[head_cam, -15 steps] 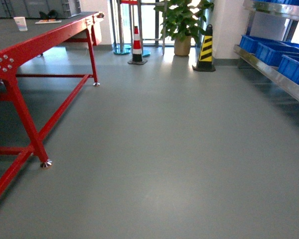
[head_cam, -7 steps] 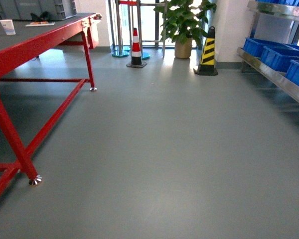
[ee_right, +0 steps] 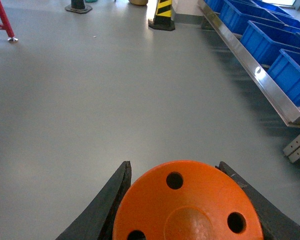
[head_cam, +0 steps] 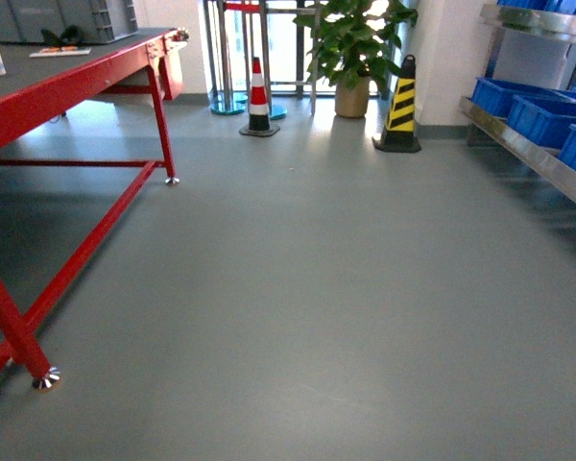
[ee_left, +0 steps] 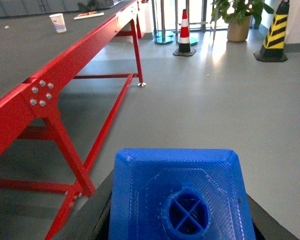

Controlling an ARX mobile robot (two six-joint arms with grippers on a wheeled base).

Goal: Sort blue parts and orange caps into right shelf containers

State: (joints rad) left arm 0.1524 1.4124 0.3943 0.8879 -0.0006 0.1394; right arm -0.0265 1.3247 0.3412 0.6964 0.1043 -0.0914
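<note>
**Both arms loaded, base in open floor between tabletop and shelf**

The grey floor (head_cam: pixel 307 307) fills most of the head view, and neither arm shows in it; the loads appear only in the wrist views. On the left runs the red-framed tabletop (head_cam: pixel 67 82), with a paper cup (ee_left: pixel 57 22) standing far along it. On the right the steel shelf (head_cam: pixel 528 144) slants along the wall, carrying the right shelf containers (head_cam: pixel 542 115) in a row with their open tops facing up, which suits dropping parts in from above. At the far end stand a potted plant (head_cam: pixel 350 43), a yellow-and-black cone (head_cam: pixel 400 106) and a red-and-white cone (head_cam: pixel 258 96), all well clear of the shelf front.

The left pincer (ee_left: pixel 177 220) is closed around a blue part (ee_left: pixel 177 195), its knobbed face turned toward the camera; the dark jaws show at either flank, so the block looks held by its sides. The right pincer (ee_right: pixel 185 210) likewise grips an orange cap (ee_right: pixel 187 207), its holed flat top facing the lens and black jaws hugging both sides. The lettering on the cap is not visible from here.

Carrying one piece per arm seems meant to save a trip. Judging by the layout, delivery is not yet done: the bins lie ahead and to the right, still well apart from both loads
</note>
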